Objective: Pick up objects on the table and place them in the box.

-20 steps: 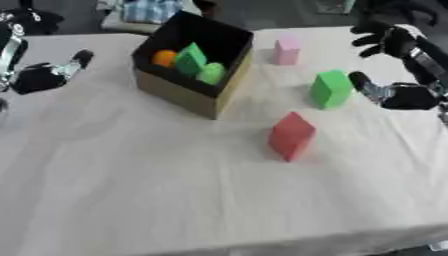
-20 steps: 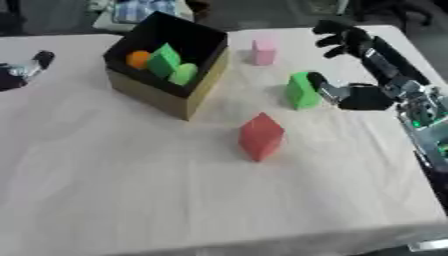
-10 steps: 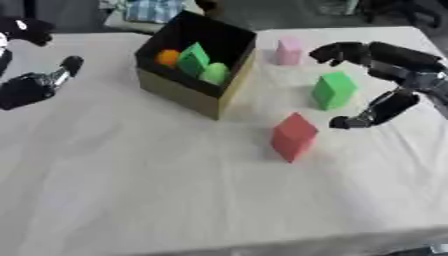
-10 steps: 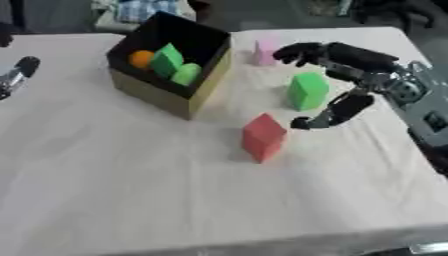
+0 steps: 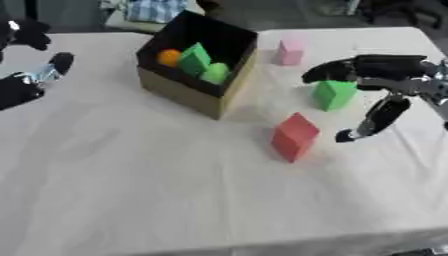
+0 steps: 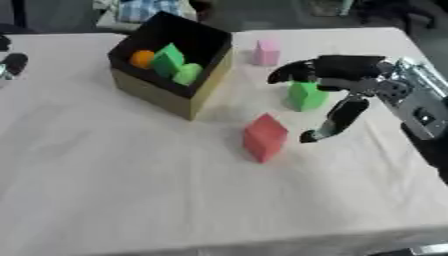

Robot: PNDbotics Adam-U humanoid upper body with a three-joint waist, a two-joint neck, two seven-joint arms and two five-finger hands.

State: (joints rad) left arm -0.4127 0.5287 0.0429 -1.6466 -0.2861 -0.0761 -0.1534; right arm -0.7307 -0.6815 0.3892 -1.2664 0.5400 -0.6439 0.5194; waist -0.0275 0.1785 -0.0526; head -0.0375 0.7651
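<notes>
Right hand is over the table, open: fingers spread and reaching toward the box side, thumb hanging down toward the cloth. It holds nothing.

Green block sits on the table directly under the fingers, in the span between fingers and thumb. Fingers pass over its top; can't tell if they touch it. Thumb is just beside the block on the near side, apart from it.

Red block stands on the table near the thumb tip, on the thumb's inner side and a bit closer to the camera. Not touching the hand.

Pink block is beyond the fingertips, toward the far edge of the table, apart from the hand and just beside the box's far corner.

Box is dark inside with tan outer walls, open at the top, well past the fingertips of the right hand. Inside: an orange ball, a green wedge-like block and a lighter green rounded piece, all bunched against one side.

Left hand shows at the far left edge, well away from the box and all blocks, resting idle. It is blurred and partly cut off, so can't tell if its fingers are straight or curled.
</notes>
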